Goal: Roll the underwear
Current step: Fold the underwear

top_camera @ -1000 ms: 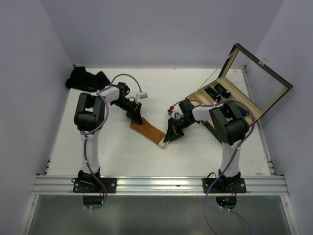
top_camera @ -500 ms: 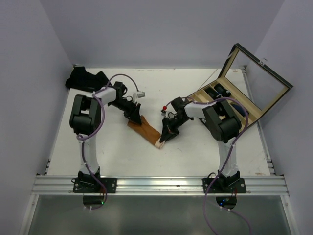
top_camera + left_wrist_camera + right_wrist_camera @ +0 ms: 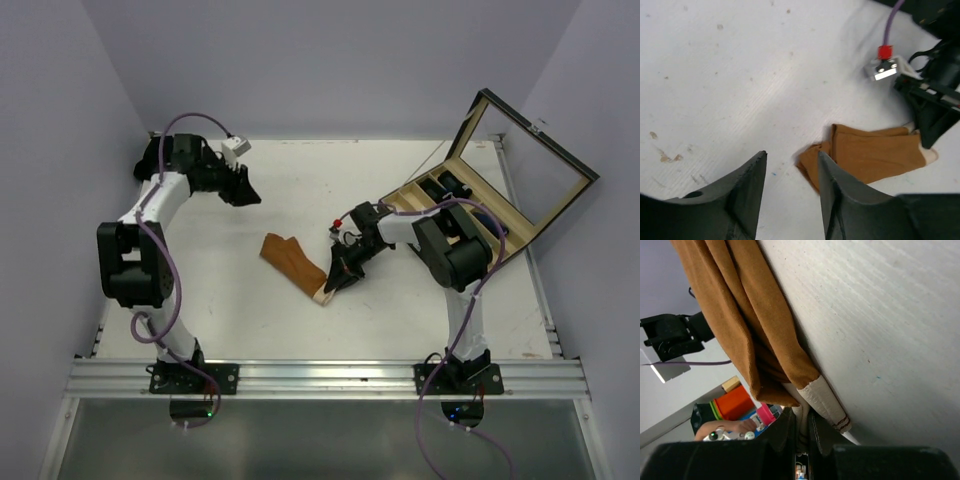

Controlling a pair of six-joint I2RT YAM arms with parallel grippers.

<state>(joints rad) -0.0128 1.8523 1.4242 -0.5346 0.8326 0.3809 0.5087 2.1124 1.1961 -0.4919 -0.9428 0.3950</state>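
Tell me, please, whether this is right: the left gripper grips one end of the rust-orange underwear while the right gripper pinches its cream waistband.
Not quite: the left gripper stands open, clear of the rust-orange underwear, as the left wrist view shows. The right gripper does pinch its cream waistband.

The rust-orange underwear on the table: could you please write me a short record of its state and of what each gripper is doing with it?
item: rust-orange underwear, folded into a long strip
surface: lying flat on the table
cream waistband: at the end nearest the right arm
right gripper: shut on the waistband end
left gripper: open, empty, apart from the cloth, toward the far left
rolling: not yet begun, no roll visible
nearby: wooden box, lid open, at the right
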